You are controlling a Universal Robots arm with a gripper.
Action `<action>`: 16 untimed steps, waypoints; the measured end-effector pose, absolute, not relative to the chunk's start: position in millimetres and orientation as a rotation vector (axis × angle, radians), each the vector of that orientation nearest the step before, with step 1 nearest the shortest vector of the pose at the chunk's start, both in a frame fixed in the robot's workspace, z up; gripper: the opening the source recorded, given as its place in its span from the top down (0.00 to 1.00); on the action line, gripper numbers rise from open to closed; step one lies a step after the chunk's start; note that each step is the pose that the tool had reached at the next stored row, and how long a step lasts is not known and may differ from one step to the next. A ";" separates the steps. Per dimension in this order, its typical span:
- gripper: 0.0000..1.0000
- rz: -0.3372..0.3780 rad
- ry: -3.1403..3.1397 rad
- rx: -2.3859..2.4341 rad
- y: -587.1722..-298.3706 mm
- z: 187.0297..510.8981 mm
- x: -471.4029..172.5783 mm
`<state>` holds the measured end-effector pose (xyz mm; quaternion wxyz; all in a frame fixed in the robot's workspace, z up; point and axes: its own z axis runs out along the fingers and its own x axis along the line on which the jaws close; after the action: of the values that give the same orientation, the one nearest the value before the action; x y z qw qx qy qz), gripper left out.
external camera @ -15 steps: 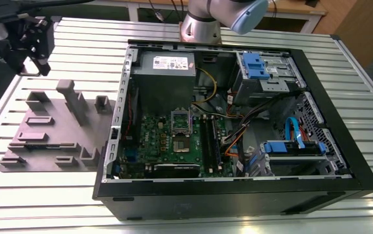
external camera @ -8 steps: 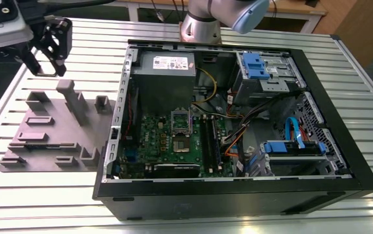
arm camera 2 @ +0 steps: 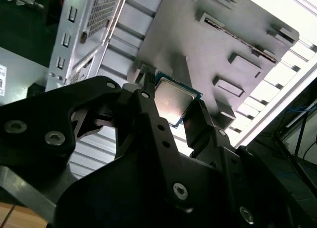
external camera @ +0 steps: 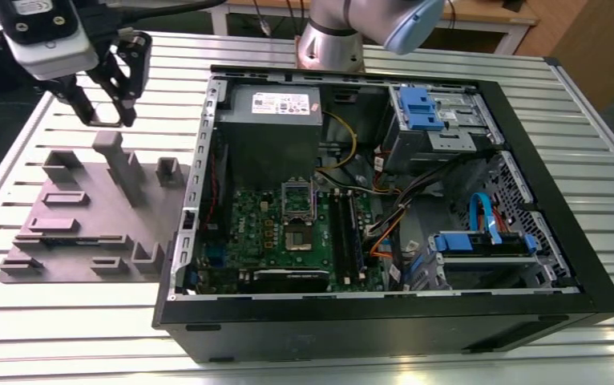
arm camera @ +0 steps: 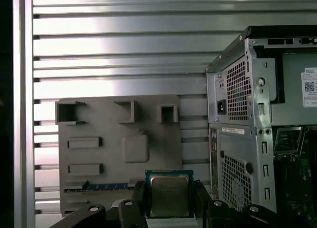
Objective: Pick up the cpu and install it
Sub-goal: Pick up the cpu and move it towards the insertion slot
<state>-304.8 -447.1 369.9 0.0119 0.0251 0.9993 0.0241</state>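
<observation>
The cpu (arm camera: 169, 193), a small square chip with a silvery top and a green edge, sits between my gripper's black fingers (arm camera: 136, 198); the jaws are shut on two of its sides. It also shows in the second wrist view, cpu (arm camera 2: 173, 100), held above the grey plastic tray (arm camera 2: 213, 50). In the exterior view my gripper (external camera: 111, 119) hangs over the far end of the tray (external camera: 72, 233), at that view's left of the open computer case. The metal-framed socket (external camera: 300, 220) lies on the green motherboard inside the case, well apart from the gripper.
The open black computer case (external camera: 563, 241) holds a power supply (external camera: 275, 104), drive cages with blue clips (external camera: 419, 108) and loose cables. The arm's base (external camera: 329, 44) stands behind it. Upright blocks (external camera: 115, 160) rise from the tray. All rests on a slatted metal table (external camera: 72, 321).
</observation>
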 end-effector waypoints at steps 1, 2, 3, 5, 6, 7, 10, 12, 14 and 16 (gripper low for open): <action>0.53 0.075 3.116 0.078 -447.1 369.9 -301.3; 0.53 0.075 3.116 0.078 -447.1 370.0 -297.6; 0.53 0.075 3.116 0.079 -447.2 369.9 -294.3; 0.53 0.075 3.116 0.079 -447.1 369.9 -287.8; 0.53 0.075 3.116 0.079 -447.1 369.9 -284.4; 0.53 0.075 3.116 0.079 -447.1 369.9 -281.0; 0.53 0.075 3.116 0.080 -447.1 369.8 -270.8; 0.53 0.075 3.116 0.081 -447.1 369.8 -264.0; 0.53 0.075 3.116 0.081 -447.1 369.8 -257.3; 0.53 0.075 3.116 0.082 -447.1 369.8 -250.5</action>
<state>-250.5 -447.1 369.8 0.0119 0.0263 0.9993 0.0240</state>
